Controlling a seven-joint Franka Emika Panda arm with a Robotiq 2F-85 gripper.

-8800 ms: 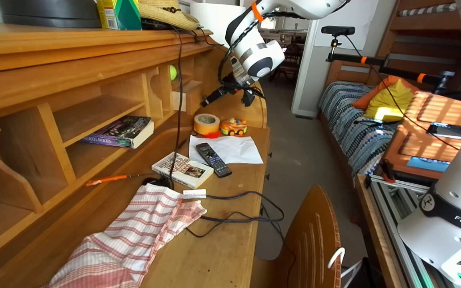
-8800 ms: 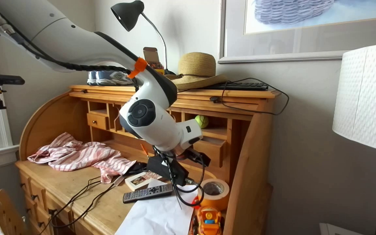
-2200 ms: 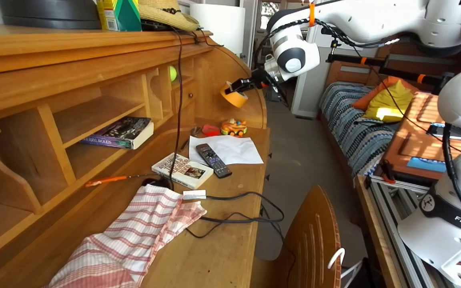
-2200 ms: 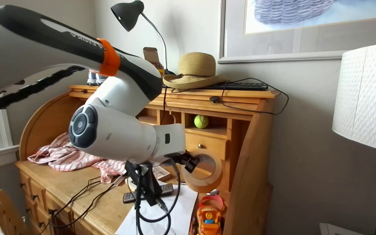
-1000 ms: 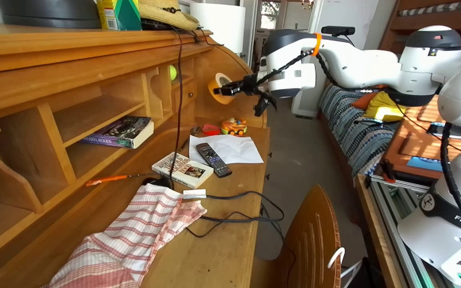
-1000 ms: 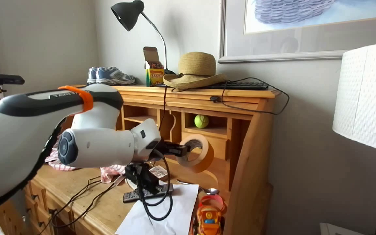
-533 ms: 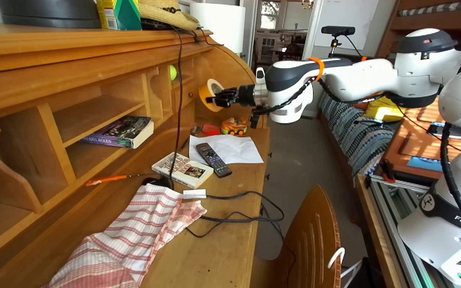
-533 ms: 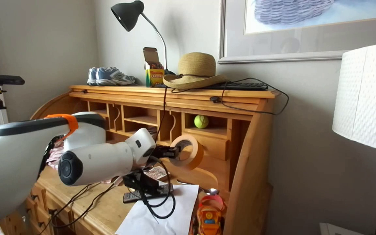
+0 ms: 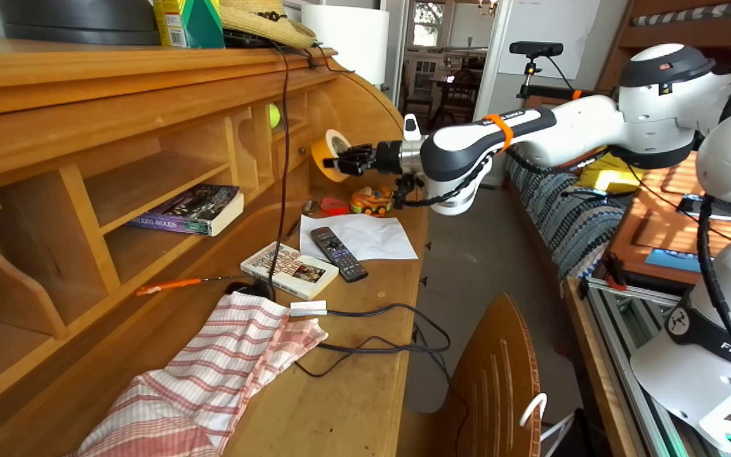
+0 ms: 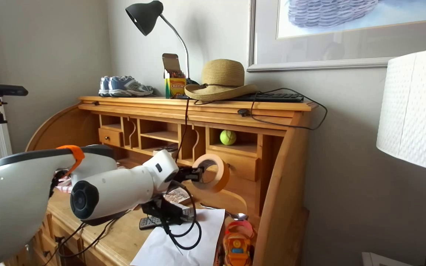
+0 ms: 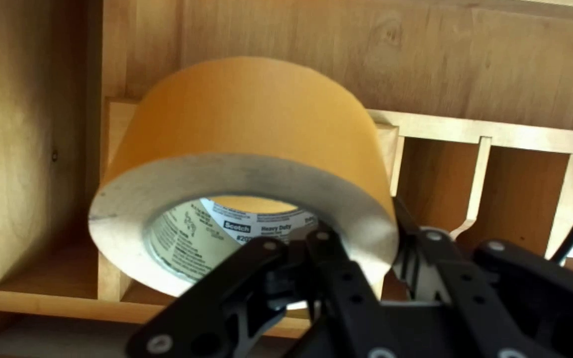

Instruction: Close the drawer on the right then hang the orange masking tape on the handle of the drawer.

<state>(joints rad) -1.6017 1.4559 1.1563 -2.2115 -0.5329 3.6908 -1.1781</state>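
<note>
Gripping the orange masking tape by its wall, the tool has one finger inside the hole and another outside, as the wrist view shows. The tape is in the air above the desk, tilted, in front of the drawer that sits under the slot with the tennis ball. Across the wrist view the tape hides most of that drawer's front. The drawer looks pushed in. Its handle, a small round knob, shows just beside the tape in an exterior view; whether the two touch, I cannot tell.

Lower down, on the desk, a toy car stands just beside a sheet of white paper, with a red object and a spoon near it. A remote control lies partly over the paper, and a paperback lies just beside the remote. A red-and-white striped cloth lies rumpled, well apart from the tape. On the top ledge, in an exterior view, an open crayon box stands between a straw hat and a pair of sneakers, and a dark lamp rises near it.
</note>
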